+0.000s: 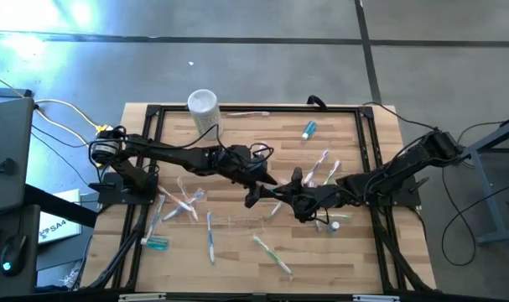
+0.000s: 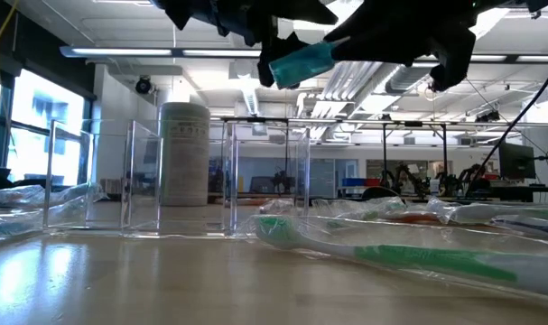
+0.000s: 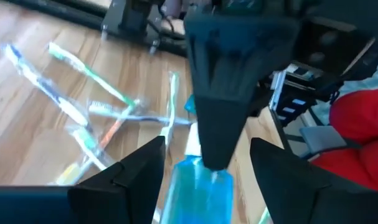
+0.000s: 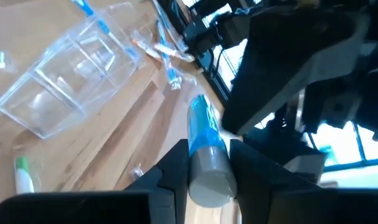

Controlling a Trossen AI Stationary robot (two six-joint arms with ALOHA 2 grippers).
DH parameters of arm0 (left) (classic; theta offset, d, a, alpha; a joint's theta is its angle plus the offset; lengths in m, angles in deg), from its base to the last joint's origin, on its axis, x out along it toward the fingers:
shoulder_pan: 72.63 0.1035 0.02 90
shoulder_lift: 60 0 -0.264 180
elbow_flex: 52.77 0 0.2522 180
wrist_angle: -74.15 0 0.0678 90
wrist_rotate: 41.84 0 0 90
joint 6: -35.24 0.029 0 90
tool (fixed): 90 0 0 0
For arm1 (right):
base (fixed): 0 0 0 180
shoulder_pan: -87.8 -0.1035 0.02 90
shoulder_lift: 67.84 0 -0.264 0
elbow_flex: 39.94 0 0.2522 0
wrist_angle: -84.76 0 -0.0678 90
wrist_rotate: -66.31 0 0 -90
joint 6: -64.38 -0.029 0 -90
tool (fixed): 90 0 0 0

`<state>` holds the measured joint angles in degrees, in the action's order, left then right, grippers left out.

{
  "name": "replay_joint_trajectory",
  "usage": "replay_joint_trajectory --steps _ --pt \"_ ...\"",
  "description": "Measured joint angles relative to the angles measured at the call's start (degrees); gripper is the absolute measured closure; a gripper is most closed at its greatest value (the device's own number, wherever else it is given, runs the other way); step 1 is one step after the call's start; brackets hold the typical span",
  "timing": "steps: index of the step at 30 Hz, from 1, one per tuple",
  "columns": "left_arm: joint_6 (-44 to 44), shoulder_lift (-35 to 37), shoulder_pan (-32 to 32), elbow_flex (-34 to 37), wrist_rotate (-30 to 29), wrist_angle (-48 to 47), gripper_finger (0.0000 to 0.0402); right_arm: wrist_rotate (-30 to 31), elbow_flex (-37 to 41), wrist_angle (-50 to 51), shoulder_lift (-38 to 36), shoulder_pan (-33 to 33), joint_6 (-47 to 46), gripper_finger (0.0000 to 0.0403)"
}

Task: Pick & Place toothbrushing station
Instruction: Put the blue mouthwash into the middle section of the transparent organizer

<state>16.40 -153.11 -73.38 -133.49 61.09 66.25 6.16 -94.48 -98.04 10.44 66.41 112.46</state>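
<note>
Mid-frame in the high view, the right pincer (image 4: 207,155) is clenched on a teal toothpaste tube (image 4: 204,146), raised above the surface (image 1: 237,260). The left pincer (image 3: 204,165) stands released around the tube's other end.

- box (image 1: 51,226) off table's left edge, high view: dark letters "SA4", partly cut off
- white cylinder (image 2: 184,153), low view: has a label, print too small to read
- tube, toothbrushes, wrappers: no readable text
</note>
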Motion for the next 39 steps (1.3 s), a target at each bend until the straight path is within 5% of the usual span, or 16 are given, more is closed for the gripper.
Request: replay_joint_trajectory --steps 7,12,17,25,32,39 --pt "5.73 4.87 0.0 -0.94 -1.91 -9.43 0.0169 12.63 -1.26 5.33 -0.2 -4.2 -2.36 0.0314" --pt "10.96 10.17 -1.65 -2.43 -13.19 -25.09 0.0168 16.22 -7.05 18.23 -0.24 -6.05 -8.81 0.0314" --pt "5.45 13.91 -5.42 -2.47 -21.35 -40.61 0.0168 8.08 -15.53 33.29 -0.2 -5.13 -19.13 0.0314" --pt "-10.53 14.52 -15.03 0.26 -21.27 -59.92 0.0168 -4.72 -26.5 39.7 4.84 -2.14 -25.5 0.0314" --pt "-20.87 14.38 -22.64 6.46 -21.36 -57.7 0.0168 -11.6 -33.09 40.18 15.23 -0.97 -23.86 0.0314" --pt "-25.1 12.3 -23.23 11.07 -19.14 -56.45 0.0168 -13.09 -39.9 43.38 20.63 0.31 -20.54 0.0314"
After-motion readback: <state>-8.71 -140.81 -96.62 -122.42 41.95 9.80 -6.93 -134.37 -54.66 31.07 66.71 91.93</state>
